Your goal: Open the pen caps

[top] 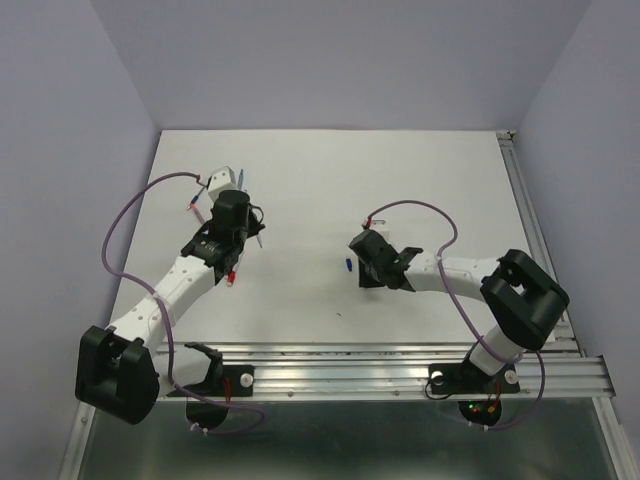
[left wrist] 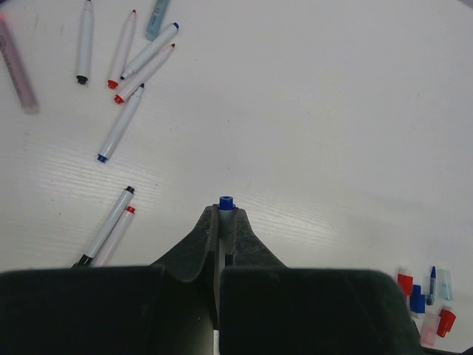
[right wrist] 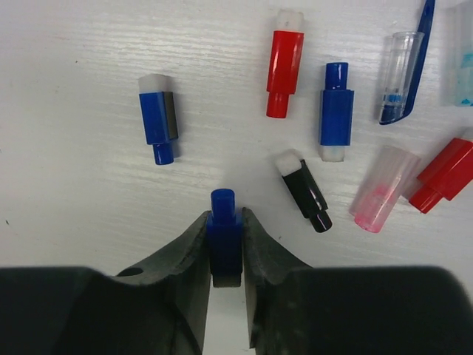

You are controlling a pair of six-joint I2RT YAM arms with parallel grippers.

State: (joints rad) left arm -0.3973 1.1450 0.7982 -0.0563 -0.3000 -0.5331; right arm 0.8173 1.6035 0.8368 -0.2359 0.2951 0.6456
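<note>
Wide white desk, both arms out over it: the left arm reaches up the left side and the right arm bends in toward the middle. The left hand is clenched tight on a whitish pen, only its blue end poking out past the fingertips. The right hand is pinching a dark blue cap, jaws snug on its sides, low over the desk. Whether it touches the surface I can't tell. Cap and pen sit in different hands, well apart, so that one reads as off.

Progress, by my reckoning: well along. Beyond the left hand lies a scatter of thin pens, seven of them, all but the nearest two showing bare coloured tips. A pink pen and a light blue pen at the edge of that view are too blurred or cropped to call, so they may be left too.

Containers? None in sight. The loose caps lie bare on the desk just beyond the right hand:
- a blue cap on the left
- a red cap
- a second blue cap
- a black cap nearest the held one
- a clear pinkish cap
- another red cap at the right edge
- a clear cap with a blue clip
</note>
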